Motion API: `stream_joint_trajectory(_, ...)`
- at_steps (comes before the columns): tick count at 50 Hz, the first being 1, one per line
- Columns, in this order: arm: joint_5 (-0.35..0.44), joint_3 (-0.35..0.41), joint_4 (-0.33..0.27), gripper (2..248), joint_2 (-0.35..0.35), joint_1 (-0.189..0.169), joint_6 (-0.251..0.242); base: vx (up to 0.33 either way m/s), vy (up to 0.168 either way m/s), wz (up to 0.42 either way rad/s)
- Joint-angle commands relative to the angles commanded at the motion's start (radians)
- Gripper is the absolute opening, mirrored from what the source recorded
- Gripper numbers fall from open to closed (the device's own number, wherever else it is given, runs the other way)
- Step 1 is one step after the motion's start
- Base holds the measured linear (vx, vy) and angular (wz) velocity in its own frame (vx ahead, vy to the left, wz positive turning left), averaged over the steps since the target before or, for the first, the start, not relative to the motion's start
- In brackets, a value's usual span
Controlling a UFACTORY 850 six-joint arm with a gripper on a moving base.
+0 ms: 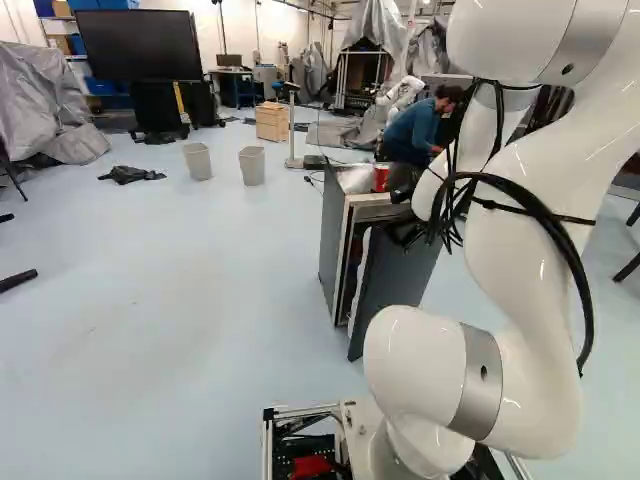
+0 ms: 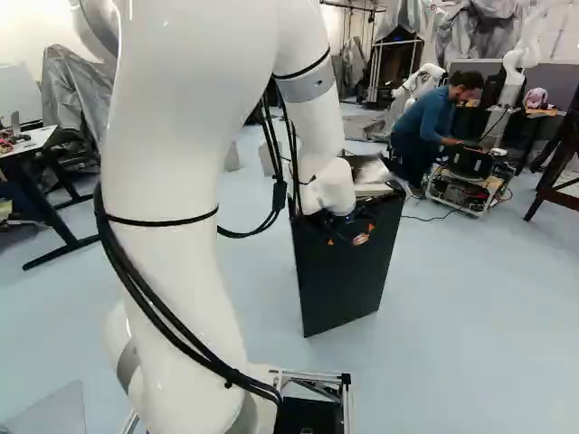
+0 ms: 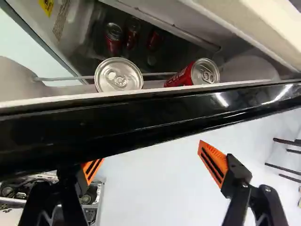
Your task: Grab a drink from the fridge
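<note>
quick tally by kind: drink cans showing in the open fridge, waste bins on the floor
drink cans: 5 visible
waste bins: 2
total: 7

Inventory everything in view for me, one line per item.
Dark grey fridge: one, ahead of the base, door open
Dark fridge door: one, glossy black edge ahead of the gripper
Silver-topped can: one, just inside the door edge
Red can with silver top: one, tilted, beside it
Red cans deeper in the fridge: at least three
Red-and-white cylindrical container: one, on the fridge
Light grey bins: two, floor beyond the fridge
Large black screen: one, far left, left base view
Wooden box: one, pale brown, far floor
White-topped table: one, left of the right base view
White robot arm: one, rising from the base
Black two-finger gripper with orange pads: one, open
</note>
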Motion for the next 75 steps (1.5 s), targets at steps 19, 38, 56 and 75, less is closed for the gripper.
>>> stream_joint_trajectory(19, 0.007, -0.023, 0.000, 247, -0.017, 0.014, 0.000, 0.000, 0.000, 0.000)
stream_joint_trajectory(38, 0.007, -0.044, 0.000, 247, -0.033, 0.022, 0.000, 0.000, 0.000, 0.000)
stream_joint_trajectory(56, 0.021, -0.066, 0.000, 247, -0.050, 0.033, 0.000, 0.000, 0.000, 0.000)
stream_joint_trajectory(75, 0.037, -0.092, 0.000, 247, -0.070, 0.046, 0.000, 0.000, 0.000, 0.000)
